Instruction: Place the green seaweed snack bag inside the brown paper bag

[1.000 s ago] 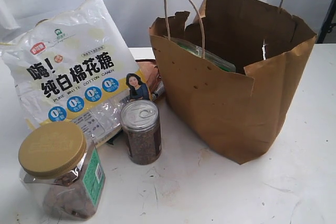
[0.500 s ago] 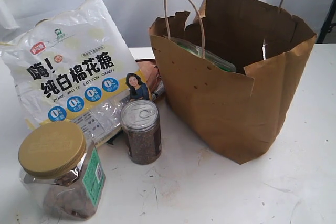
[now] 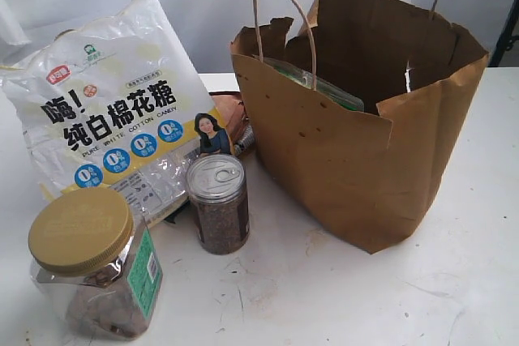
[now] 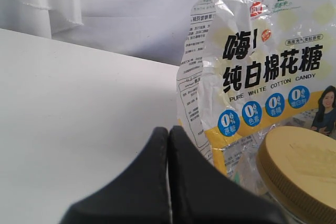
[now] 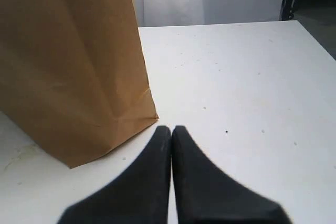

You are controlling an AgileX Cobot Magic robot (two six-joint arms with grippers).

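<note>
The brown paper bag stands upright at the right of the exterior view, its torn rim open. Inside it, against the near-left wall, leans the green seaweed snack bag; only its glossy top edge shows. Neither gripper appears in the exterior view. In the left wrist view my left gripper is shut and empty, high over the white table, short of the candy bag. In the right wrist view my right gripper is shut and empty, well above the table and short of the paper bag's bottom corner.
A large white-and-yellow candy bag leans at the left, also showing at the right of the left wrist view. In front stand a plastic jar with a yellow lid and a small pull-tab can. A brownish packet lies behind the can.
</note>
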